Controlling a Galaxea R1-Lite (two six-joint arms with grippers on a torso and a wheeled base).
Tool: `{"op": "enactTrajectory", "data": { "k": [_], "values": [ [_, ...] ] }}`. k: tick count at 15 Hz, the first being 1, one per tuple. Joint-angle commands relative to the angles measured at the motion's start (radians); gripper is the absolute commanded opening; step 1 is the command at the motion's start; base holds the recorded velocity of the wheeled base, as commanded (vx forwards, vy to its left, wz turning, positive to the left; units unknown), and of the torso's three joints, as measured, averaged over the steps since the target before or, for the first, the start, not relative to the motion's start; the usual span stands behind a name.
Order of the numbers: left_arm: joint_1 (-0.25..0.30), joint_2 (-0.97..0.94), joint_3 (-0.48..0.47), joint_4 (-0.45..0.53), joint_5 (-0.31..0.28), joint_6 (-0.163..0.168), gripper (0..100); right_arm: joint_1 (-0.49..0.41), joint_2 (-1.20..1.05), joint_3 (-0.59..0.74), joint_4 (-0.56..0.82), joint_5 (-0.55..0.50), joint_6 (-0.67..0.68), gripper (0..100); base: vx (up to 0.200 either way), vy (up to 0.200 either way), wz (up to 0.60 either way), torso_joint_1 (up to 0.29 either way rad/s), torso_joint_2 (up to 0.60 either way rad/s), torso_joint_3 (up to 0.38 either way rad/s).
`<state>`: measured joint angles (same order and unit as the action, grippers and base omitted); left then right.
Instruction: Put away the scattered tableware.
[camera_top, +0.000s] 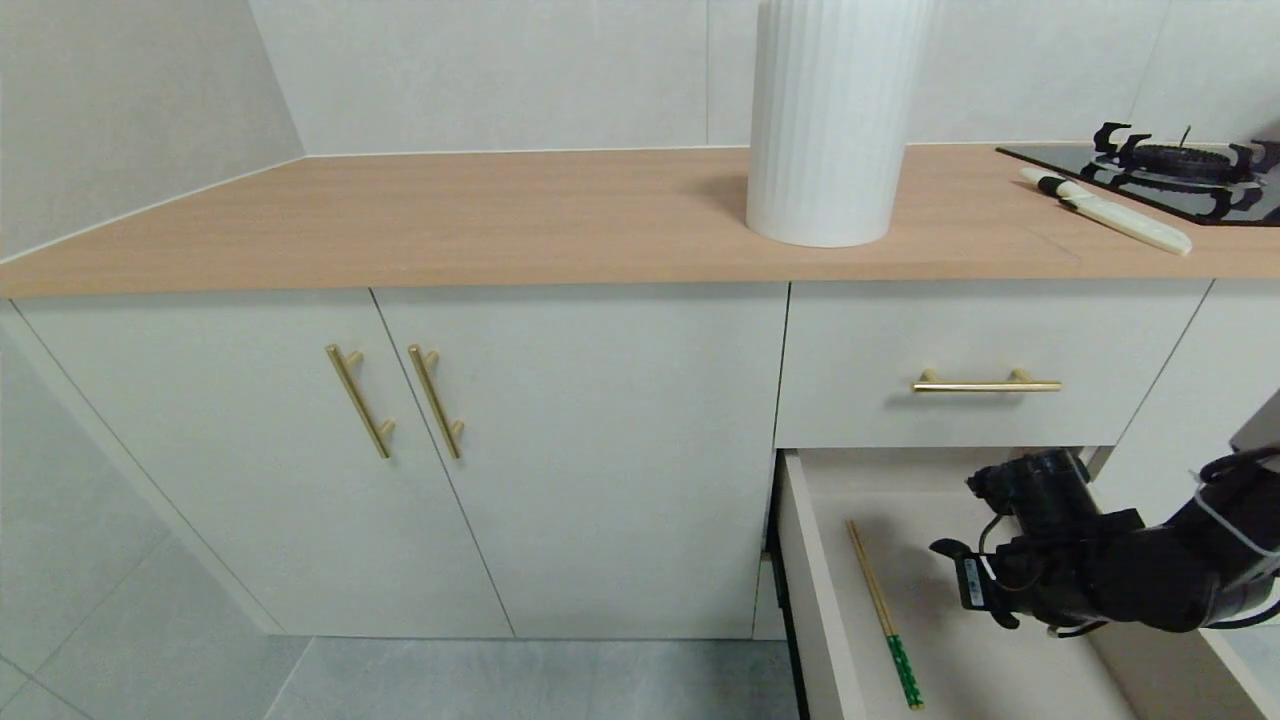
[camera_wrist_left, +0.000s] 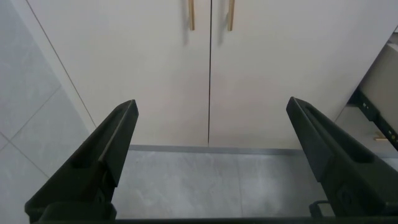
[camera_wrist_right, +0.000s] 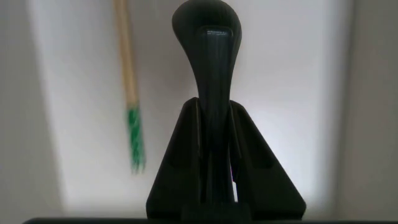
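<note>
A pair of wooden chopsticks with green ends lies in the open drawer, near its left wall. A white knife lies on the counter beside the stove. The right gripper hangs over the drawer beside the chopsticks, fingers closed on a dark spoon. The left gripper faces the cabinet doors, fingers wide.

Top of the white ribbed vase is chopped off by the frame, and the stove runs off the right side. The drawer spills past the bottom edge. The dark rounded thing the right gripper pinches is a spoon. Nearby the chopsticks look fuzzy, one end cut off.
</note>
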<state>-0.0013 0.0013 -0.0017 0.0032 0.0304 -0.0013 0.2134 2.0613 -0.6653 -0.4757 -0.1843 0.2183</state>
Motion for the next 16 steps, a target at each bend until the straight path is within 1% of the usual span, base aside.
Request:
{"op": "enactTrajectory", "data": {
  "k": [1,3,6,9,14,15,16],
  "values": [
    [0.000,0.000,0.000,0.000,0.000,0.000,100,-0.005,0.142,0.001,-0.090,-0.006,-0.004,0,0.000,0.000,0.00,0.000,0.00,0.000],
    [0.000,0.000,0.000,0.000,0.000,0.000,100,-0.005,0.191,0.004,-0.181,-0.009,-0.022,0,0.000,0.000,0.00,0.000,0.00,0.000],
    [0.000,0.000,0.000,0.000,0.000,0.000,100,-0.026,0.201,-0.002,-0.195,-0.020,-0.033,0,0.000,0.000,0.00,0.000,0.00,0.000],
    [0.000,0.000,0.000,0.000,0.000,0.000,100,-0.048,0.206,0.000,-0.247,-0.020,-0.033,0,0.000,0.000,0.00,0.000,0.00,0.000],
    [0.000,0.000,0.000,0.000,0.000,0.000,100,-0.051,0.211,0.000,-0.250,-0.021,-0.033,0,0.000,0.000,0.00,0.000,0.00,0.000],
    [0.000,0.000,0.000,0.000,0.000,0.000,100,-0.051,0.206,0.000,-0.250,-0.021,-0.033,100,0.000,0.000,0.00,0.000,0.00,0.000],
    [0.000,0.000,0.000,0.000,0.000,0.000,100,-0.051,0.203,0.000,-0.250,-0.021,-0.031,100,0.000,0.000,0.00,0.000,0.00,0.000]
  ]
}}
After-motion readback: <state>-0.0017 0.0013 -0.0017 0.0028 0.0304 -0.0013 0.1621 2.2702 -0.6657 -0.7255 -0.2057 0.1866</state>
